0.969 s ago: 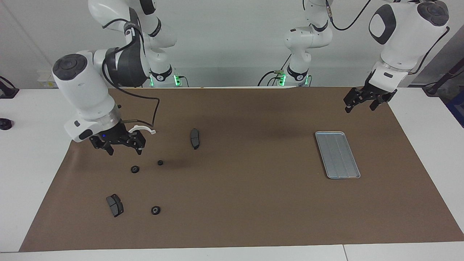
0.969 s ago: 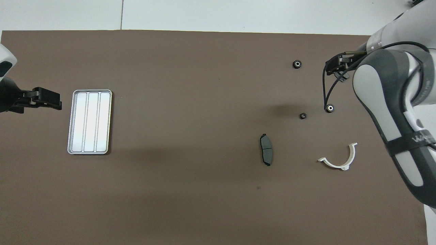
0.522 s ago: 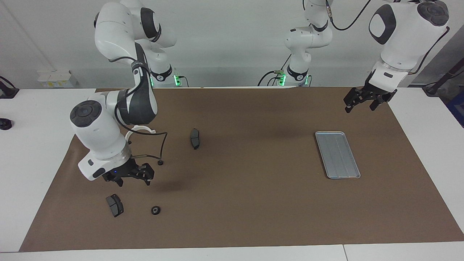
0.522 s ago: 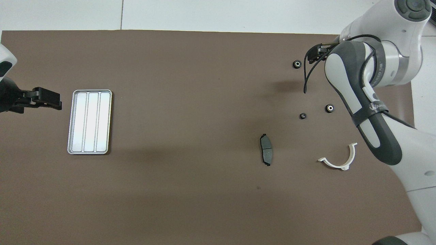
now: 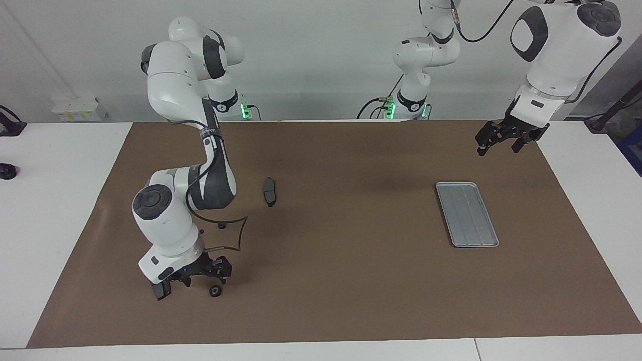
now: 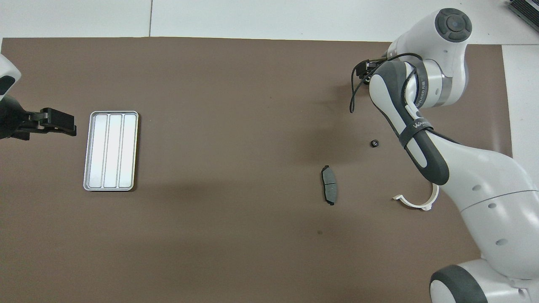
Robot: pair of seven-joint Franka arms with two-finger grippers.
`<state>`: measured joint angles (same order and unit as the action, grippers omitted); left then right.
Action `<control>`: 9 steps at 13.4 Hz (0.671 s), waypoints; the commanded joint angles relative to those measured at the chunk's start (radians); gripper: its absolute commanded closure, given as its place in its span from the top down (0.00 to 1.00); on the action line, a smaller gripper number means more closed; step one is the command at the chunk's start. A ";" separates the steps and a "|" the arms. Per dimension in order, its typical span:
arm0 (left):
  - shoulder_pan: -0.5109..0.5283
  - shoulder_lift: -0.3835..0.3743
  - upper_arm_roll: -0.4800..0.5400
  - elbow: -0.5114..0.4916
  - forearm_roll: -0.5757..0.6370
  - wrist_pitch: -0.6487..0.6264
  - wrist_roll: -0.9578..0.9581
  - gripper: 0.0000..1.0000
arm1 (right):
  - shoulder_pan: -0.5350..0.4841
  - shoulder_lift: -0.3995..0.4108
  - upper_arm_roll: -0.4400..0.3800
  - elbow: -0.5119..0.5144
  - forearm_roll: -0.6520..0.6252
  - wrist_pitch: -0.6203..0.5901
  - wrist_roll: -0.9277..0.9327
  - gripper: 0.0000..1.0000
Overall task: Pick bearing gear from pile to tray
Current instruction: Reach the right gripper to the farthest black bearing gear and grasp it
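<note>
While spread wide, right gripper (image 5: 193, 282) above a tiny round black gear (image 5: 215, 291); ridged metal tray (image 5: 467, 214) apart.

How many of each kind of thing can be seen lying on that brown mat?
Small black gears: 2
Dark brake pads: 2
White half-ring: 1
Metal tray: 1
Total: 6 in view; the right arm may hide more.
</note>
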<state>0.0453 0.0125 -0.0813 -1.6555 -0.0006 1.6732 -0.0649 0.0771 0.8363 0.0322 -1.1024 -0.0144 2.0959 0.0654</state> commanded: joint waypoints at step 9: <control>0.013 -0.032 -0.006 -0.038 -0.015 0.010 0.007 1.00 | -0.010 0.063 0.011 0.016 -0.029 0.059 0.016 0.91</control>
<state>0.0453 0.0125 -0.0813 -1.6556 -0.0006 1.6732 -0.0649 0.0802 0.8850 0.0310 -1.1019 -0.0267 2.1403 0.0654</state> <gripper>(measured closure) 0.000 0.048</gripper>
